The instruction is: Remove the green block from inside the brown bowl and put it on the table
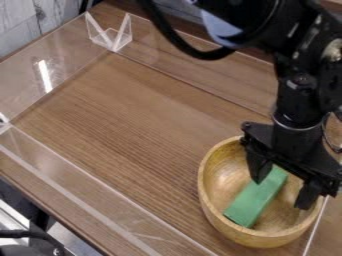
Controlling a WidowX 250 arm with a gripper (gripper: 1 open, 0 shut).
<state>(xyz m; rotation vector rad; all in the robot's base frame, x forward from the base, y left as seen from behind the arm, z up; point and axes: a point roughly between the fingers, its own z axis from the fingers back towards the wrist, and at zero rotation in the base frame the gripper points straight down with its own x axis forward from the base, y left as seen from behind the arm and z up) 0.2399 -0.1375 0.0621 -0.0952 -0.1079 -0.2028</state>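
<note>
A brown wood-grain bench with a clear acrylic wall around its edges is filling the view, and most of its surface is lying bare to the left. At the lower right corner a round, shallow, light-brown wooden bowl with a thick rim is sitting close to the near edge. Inside it, a small flat bar of bright green, the green block, is lying along the slope of the bowl, its far end reaching up between the black fingers of the arm.

The black end effector is pointing downward into the bowl with its fingers spread wide, straddling the block's upper end and holding nothing yet. One finger is standing over the middle of the bowl, the other near the right rim.

To do this step well, the fingers probably need centring across the block's narrow width before closing, so the bar is not pinched at a corner and twisted out. Because the block is lying tilted, a squeeze low on its sides seems safer. The lift should be going straight up until the block is clearing the thick rim. The bowl's walls are leaving little side room for the fingers, while the open bench to the left is offering plenty of space for setting the block down, well away from the acrylic wall.
</note>
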